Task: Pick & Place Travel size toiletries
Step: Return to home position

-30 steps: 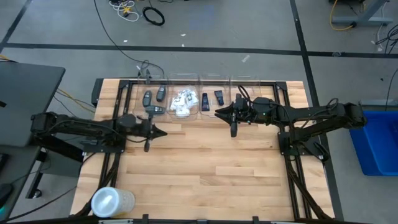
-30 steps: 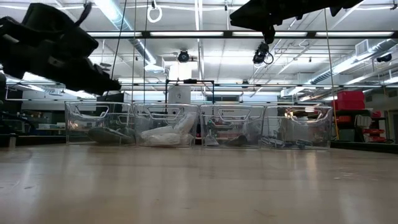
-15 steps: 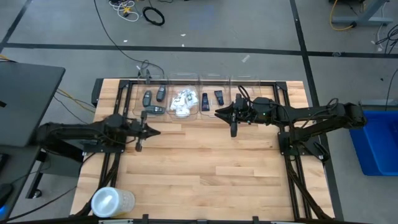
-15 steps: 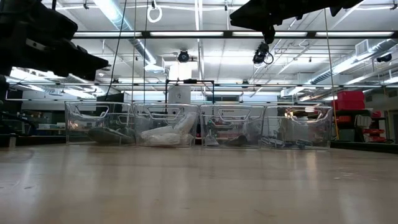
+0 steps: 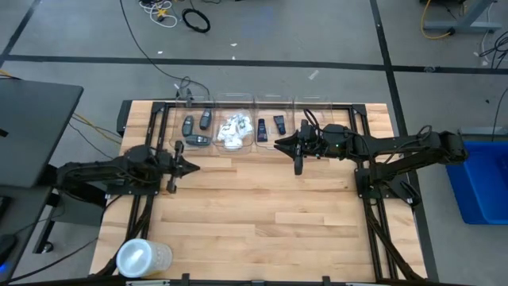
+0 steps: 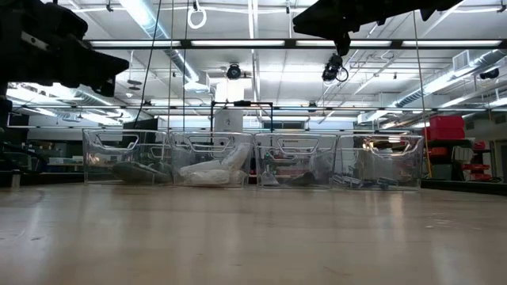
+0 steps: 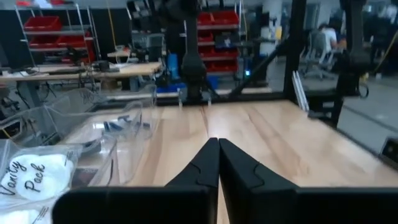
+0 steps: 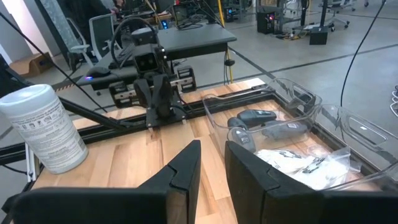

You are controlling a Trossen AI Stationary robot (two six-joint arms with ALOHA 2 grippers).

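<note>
Packet (image 7: pixel 30 182) marked "Vanity Pack", left tool (image 7: pixel 218 143) together, right tool (image 8: pixel 213 145) slightly apart

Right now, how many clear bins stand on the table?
4, in a row along the far edge: left-end bin, second bin with white packets, third bin, right-end bin. None looks hidden.

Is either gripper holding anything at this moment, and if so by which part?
Nothing is held. The left gripper is shut on nothing; the right gripper is open and empty.
</note>
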